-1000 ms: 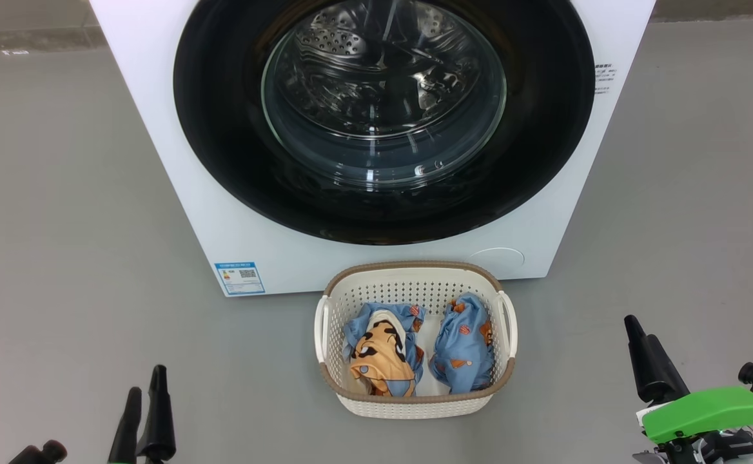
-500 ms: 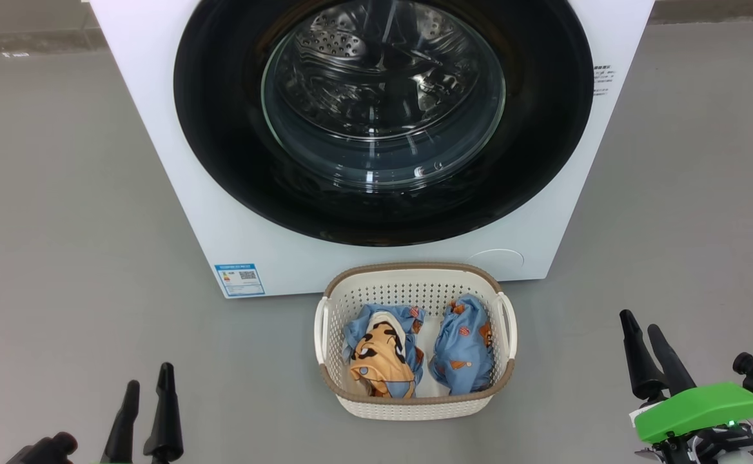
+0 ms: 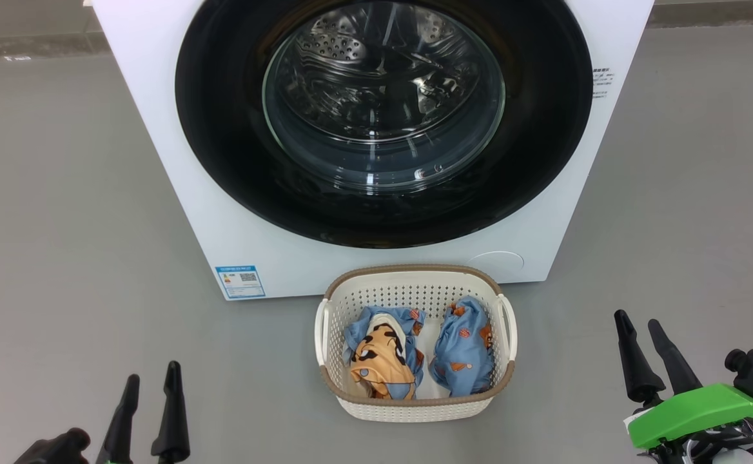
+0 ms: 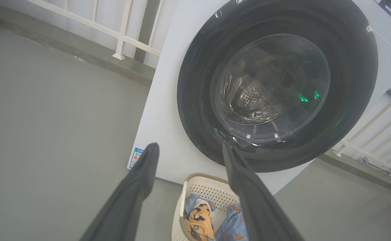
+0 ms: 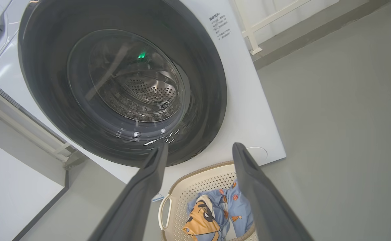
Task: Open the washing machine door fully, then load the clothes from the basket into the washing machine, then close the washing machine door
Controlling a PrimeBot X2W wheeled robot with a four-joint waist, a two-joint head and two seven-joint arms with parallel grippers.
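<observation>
The white washing machine [image 3: 222,219] stands ahead with its round black-rimmed door [image 3: 531,148] closed flat against the front. Just before it on the floor sits the cream basket [image 3: 415,409], holding two light-blue clothes: one with an orange cartoon face [image 3: 380,361], one plain-printed [image 3: 465,351]. My left gripper [image 3: 152,379] is open at the lower left, well clear of the basket. At the lower right, my right gripper [image 3: 637,325] is open too, empty. The left wrist view has the door [image 4: 195,100] and basket [image 4: 199,187] beyond my open fingers [image 4: 142,174]. So does the right wrist view: door [image 5: 212,87], basket [image 5: 195,187].
Grey floor [image 3: 60,193] spreads on both sides of the machine. White railings [image 4: 122,33] and a low kerb run behind it. A blue label [image 3: 240,281] marks the machine's lower left corner. A green part [image 3: 692,412] sits on my right wrist.
Both grippers have shifted slightly: the left one drifted right, the right one edged left. The view has tipped a little. Door, basket and clothes are unmoved.
</observation>
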